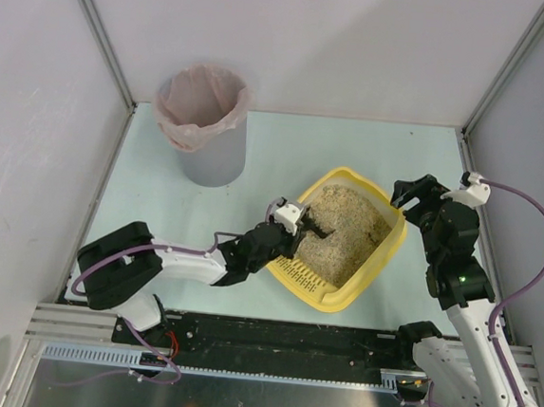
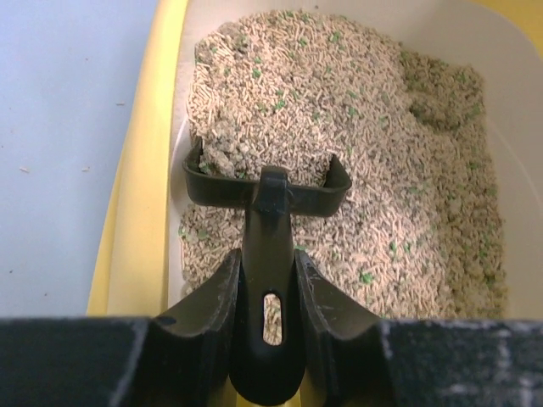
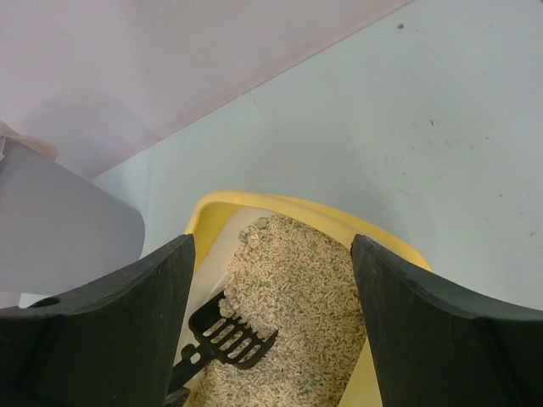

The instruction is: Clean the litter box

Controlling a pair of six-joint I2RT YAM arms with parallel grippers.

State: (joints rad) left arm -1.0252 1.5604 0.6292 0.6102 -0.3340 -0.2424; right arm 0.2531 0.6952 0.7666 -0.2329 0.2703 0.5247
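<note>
Now | litter box [image 1: 387,252] angled mid-table, near-right of grey bin [image 1: 210,150] | right gripper [image 1: 406,191] spread wide by its far corner, holding nothing | left gripper [image 2: 267,280] pinching black scoop [image 2: 267,191] handle, blade in litter | risk: clump [image 2: 221,157] rolls off, or unbraced box slides, on a tilted lift

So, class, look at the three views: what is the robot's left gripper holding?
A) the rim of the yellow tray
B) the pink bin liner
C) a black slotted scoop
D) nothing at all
C: in the left wrist view the left gripper is closed on the handle of the black scoop, whose head is dug into the litter of the litter box.
</note>
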